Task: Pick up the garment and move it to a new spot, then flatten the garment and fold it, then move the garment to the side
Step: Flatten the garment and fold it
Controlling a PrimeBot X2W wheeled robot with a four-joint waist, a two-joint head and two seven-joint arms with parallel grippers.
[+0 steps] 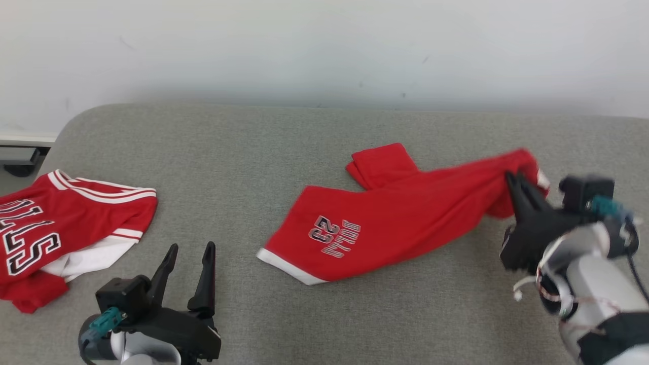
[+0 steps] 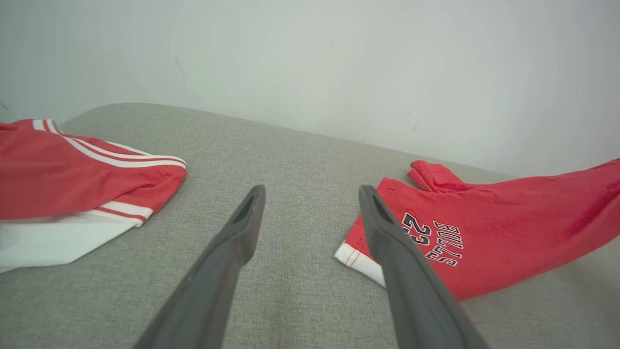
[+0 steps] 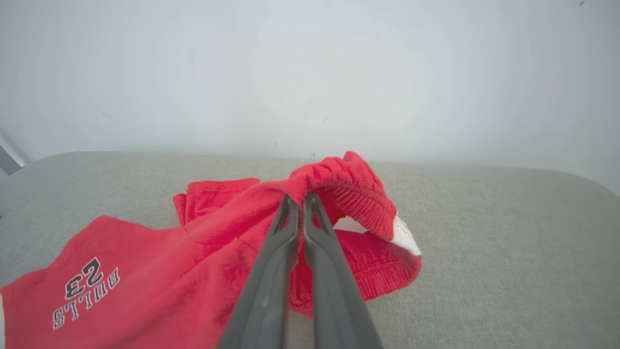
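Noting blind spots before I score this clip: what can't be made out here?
- Jersey: head view, cut off by the left edge; lettering incomplete.
- Shorts: left wrist view, far end cut off by the right edge.
- Layers pinched by the right gripper: right wrist view, hidden by its shut jaws.
- Shorts' held end: head view, blurred.
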